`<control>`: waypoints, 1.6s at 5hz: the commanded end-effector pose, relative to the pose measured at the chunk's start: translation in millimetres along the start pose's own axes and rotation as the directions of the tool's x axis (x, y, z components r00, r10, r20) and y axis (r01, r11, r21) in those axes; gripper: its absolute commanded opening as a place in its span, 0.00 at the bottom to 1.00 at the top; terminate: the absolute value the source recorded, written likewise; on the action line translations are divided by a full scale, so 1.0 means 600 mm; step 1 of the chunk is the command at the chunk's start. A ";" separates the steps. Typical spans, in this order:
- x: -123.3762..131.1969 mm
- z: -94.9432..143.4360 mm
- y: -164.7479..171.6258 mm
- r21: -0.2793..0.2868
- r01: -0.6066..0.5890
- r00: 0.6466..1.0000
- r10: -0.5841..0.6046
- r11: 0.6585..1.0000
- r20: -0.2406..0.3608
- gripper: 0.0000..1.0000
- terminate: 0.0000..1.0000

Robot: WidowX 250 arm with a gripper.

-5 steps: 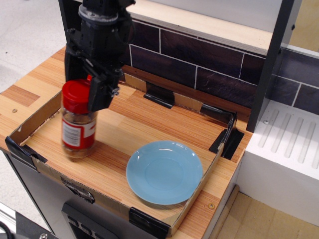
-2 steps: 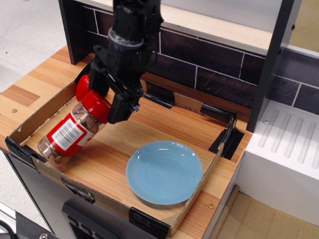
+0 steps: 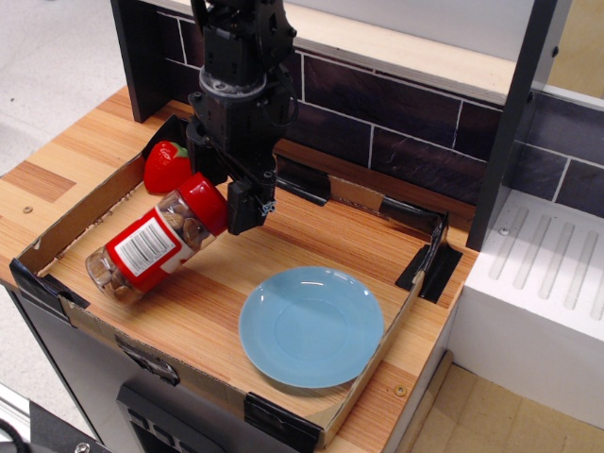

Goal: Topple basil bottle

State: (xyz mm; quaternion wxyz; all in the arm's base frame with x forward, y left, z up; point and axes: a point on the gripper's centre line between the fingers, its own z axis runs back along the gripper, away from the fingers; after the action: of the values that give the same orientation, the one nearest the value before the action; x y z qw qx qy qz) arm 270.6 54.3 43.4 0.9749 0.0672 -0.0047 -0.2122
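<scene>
The basil bottle (image 3: pixel 151 247) is held tilted over the wooden tray floor at the left, red lid pointing up-right, clear base toward the front-left corner, barcode label facing up. My black gripper (image 3: pixel 238 208) hangs just right of the lid, touching it. Its fingers are apart, holding the bottle by its lid, but their gap is hard to make out. A red strawberry toy (image 3: pixel 166 165) sits just behind the bottle, near the tray's back-left wall.
A light blue plate (image 3: pixel 311 326) lies front right in the cardboard-walled tray (image 3: pixel 80 219). A dark tiled wall and a shelf post stand behind. A white ridged surface (image 3: pixel 552 274) lies to the right.
The bottle stood upright a second ago, tipped over with its lid to the right, and is now tilted. My gripper has moved right and back, away from above the bottle.
</scene>
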 end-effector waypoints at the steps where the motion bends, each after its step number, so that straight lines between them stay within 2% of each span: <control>1: 0.026 0.013 0.017 0.009 -0.059 0.985 0.056 0.998 0.163 0.00 0.00; 2: 0.032 0.010 0.021 -0.013 -0.101 0.975 0.101 0.995 0.199 1.00 0.00; 5: 0.036 0.022 0.023 -0.061 -0.149 0.967 0.158 0.987 0.201 1.00 0.00; 7: 0.039 0.055 0.020 -0.049 -0.182 0.963 0.188 0.982 0.194 1.00 0.00; 8: 0.039 0.055 0.020 -0.049 -0.182 0.963 0.188 0.982 0.194 1.00 0.00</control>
State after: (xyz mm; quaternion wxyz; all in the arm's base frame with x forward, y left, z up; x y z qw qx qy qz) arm 286.1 51.6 56.9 0.9893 0.0203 -0.0772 -0.1224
